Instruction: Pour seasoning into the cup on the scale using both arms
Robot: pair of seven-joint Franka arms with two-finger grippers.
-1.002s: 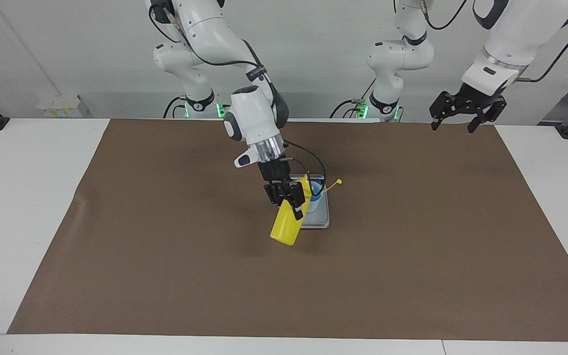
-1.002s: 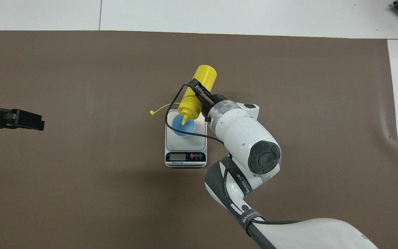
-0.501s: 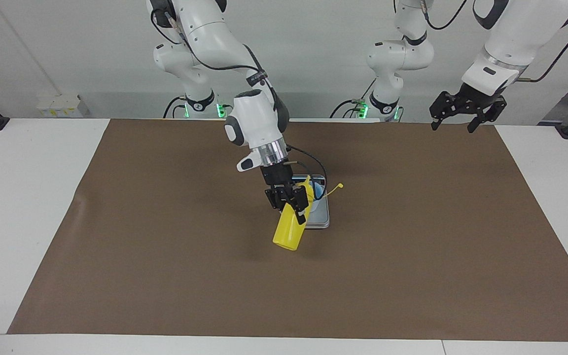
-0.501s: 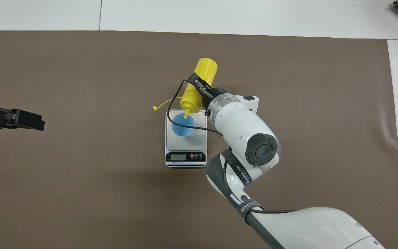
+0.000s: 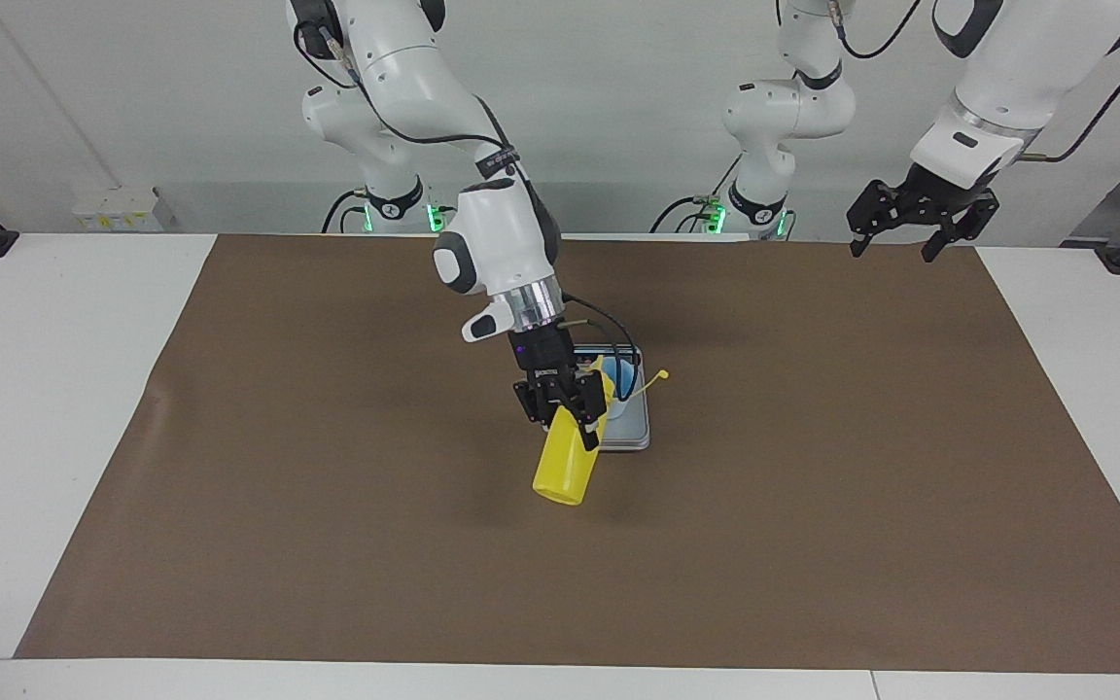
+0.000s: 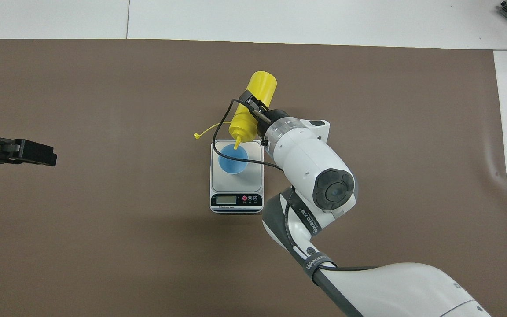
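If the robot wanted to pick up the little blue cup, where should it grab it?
Probably by the sides, coming straight down from above. The cup stands upright on the scale with its mouth up and no handle, and it narrows downward, so a grip just under the rim should slip least. First the tilted yellow bottle over it must move away.

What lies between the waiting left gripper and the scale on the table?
In the overhead view, only bare brown mat lies between the open left gripper and the scale; nothing stands on that stretch.
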